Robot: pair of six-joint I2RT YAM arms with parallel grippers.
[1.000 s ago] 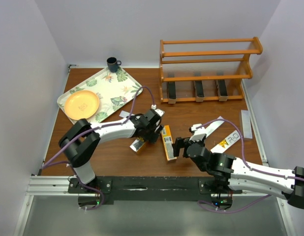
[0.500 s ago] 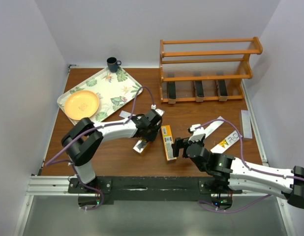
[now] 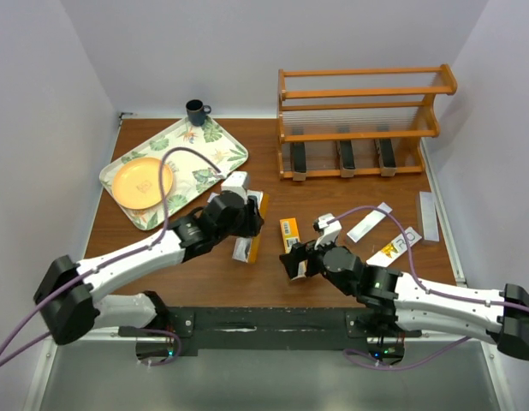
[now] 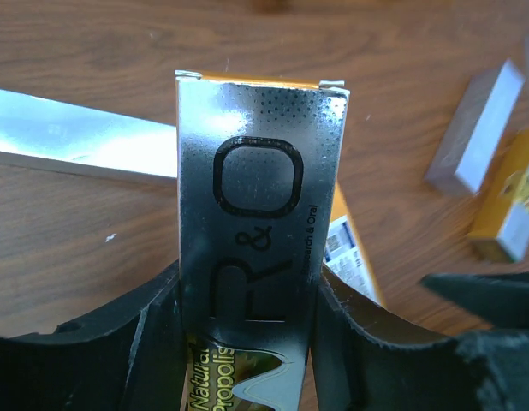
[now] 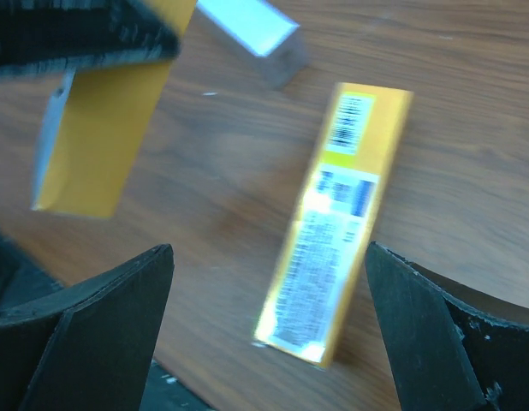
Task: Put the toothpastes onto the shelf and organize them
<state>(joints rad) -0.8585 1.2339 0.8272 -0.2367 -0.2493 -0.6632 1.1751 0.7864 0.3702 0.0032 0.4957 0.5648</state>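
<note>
While my left gripper (image 4: pixel 247 295) is clamped on a long cardboard toothpaste box with a silver face and orange-yellow back (image 4: pixel 260 188), its 2 black fingers (image 4: pixel 140 342) press the box's long sides. The printed "R&O" face is turned to the wrist camera. Behind that box a silver-grey cardboard box (image 4: pixel 76 141) lies flat on the brown wooden table (image 4: pixel 376 51), partly hidden by the one I hold.

My right gripper (image 5: pixel 269 257) is spread wide and holds nothing. It hangs over an orange-yellow cardboard box (image 5: pixel 333 231) that lies flat, barcode side up, framed between the 2 fingers without touching either. From above, this gripper (image 3: pixel 297 261) is near the front edge of the table, with the box's far end (image 3: pixel 289 229) showing just beyond it.

Further right lie a slim white-and-silver box (image 3: pixel 370 221), an orange-yellow and white box (image 3: pixel 397 246) and, near the table's right edge, a grey box (image 3: pixel 428 216).

At the far right stands the orange-brown wooden 3-tier shelf (image 3: pixel 359 86). 3 black boxes (image 3: pixel 298 158) sit on its lowest tier, spaced apart.

At the far left are a leaf-patterned tray (image 3: pixel 205 163) carrying a round orange plate (image 3: pixel 143 180), and a dark blue mug (image 3: pixel 196 111) beyond it.
</note>
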